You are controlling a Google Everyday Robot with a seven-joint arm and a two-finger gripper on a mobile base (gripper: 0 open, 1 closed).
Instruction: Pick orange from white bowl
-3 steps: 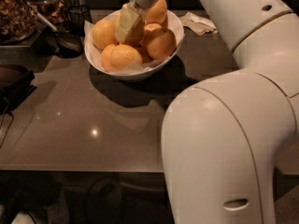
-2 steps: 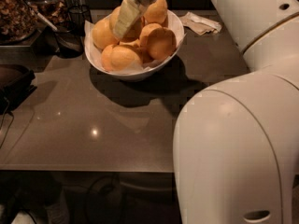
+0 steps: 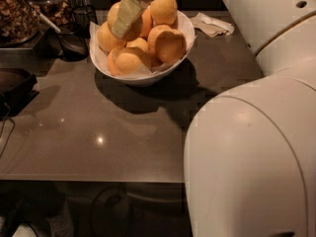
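The white bowl point(image 3: 148, 77) is set upright on the counter point(image 3: 98, 132), mouth upward and heaped with oranges point(image 3: 131, 60) — round, so no long axis is shown. The gripper point(image 3: 126, 18) is seen slanted down-left over the heap, cut off by the upper edge — it is clenched. The lower right is covered by the arm point(image 3: 247, 157).

Your white bowl point(image 3: 143, 79), glossy, paper-lined, upright at far centre, heaped with oranges point(image 3: 170, 46), your gripper point(image 3: 129, 15) on the pile's far-left top
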